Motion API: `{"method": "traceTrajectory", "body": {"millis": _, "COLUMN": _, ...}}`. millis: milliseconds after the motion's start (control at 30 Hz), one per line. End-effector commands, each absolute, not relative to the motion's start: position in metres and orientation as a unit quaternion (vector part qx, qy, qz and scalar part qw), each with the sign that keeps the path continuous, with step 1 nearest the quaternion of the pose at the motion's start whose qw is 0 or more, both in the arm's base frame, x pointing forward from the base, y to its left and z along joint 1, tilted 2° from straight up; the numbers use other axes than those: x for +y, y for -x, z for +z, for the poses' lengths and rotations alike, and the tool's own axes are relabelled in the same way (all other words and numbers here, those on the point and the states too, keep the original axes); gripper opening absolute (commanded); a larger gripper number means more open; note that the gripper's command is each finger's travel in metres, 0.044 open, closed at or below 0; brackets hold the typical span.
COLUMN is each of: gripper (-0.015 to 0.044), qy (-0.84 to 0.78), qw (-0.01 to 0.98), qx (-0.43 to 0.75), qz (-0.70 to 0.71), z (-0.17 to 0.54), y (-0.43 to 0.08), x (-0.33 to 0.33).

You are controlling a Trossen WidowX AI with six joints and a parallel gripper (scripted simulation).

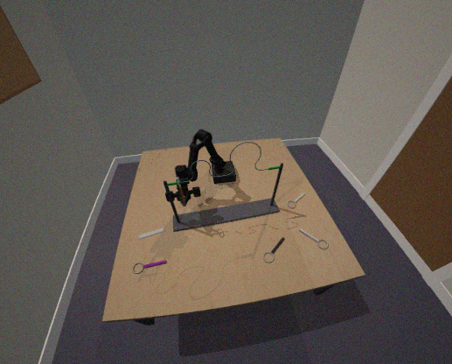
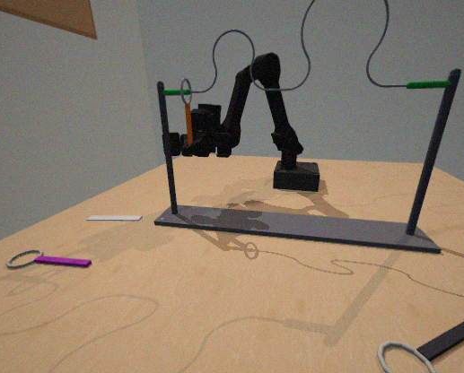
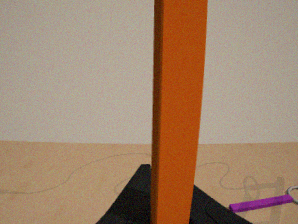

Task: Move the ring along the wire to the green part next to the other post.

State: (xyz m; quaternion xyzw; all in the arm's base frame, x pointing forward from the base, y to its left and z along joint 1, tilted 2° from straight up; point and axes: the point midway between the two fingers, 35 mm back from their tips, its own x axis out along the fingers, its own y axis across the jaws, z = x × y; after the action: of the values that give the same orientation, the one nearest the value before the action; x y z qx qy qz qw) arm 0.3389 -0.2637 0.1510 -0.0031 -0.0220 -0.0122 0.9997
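Note:
The ring (image 2: 186,104) is around the inner end of the left green part (image 2: 172,92) (image 1: 172,184), close to where the thin grey wire (image 2: 235,30) starts. The wire passes near the ring's middle. Its orange handle (image 2: 188,123) (image 3: 180,100) (image 1: 181,192) points down, nearly upright. My gripper (image 2: 189,146) (image 3: 153,172) (image 1: 184,201) is shut on the lower handle, below the wire and beside the left post (image 2: 170,179) (image 1: 176,212). The other green part (image 2: 428,84) (image 1: 274,168) is at the right post (image 2: 432,152) (image 1: 276,185). The ring is out of the wrist view.
The posts stand on a dark base plate (image 2: 297,227) (image 1: 228,214). The wire bends up and down between them. On the table lie a purple-handled ring (image 1: 155,264) (image 2: 64,262) (image 3: 260,203), a black-handled ring (image 1: 278,246) (image 2: 450,339), a white bar (image 1: 151,234) (image 2: 114,218) and two white-handled rings.

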Motion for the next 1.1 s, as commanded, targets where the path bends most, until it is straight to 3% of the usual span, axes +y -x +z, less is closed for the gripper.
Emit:
{"method": "traceTrajectory", "body": {"millis": 0, "gripper": -0.015, "qy": 0.004, "qw": 1.0, "qx": -0.021, "qz": -0.014, "z": 0.149, "y": -0.338, "x": -0.259}}
{"method": "traceTrajectory", "body": {"millis": 1067, "gripper": -0.015, "qy": -0.082, "qw": 0.996, "qx": -0.022, "qz": -0.012, "z": 0.151, "y": -0.34, "x": -0.205}}
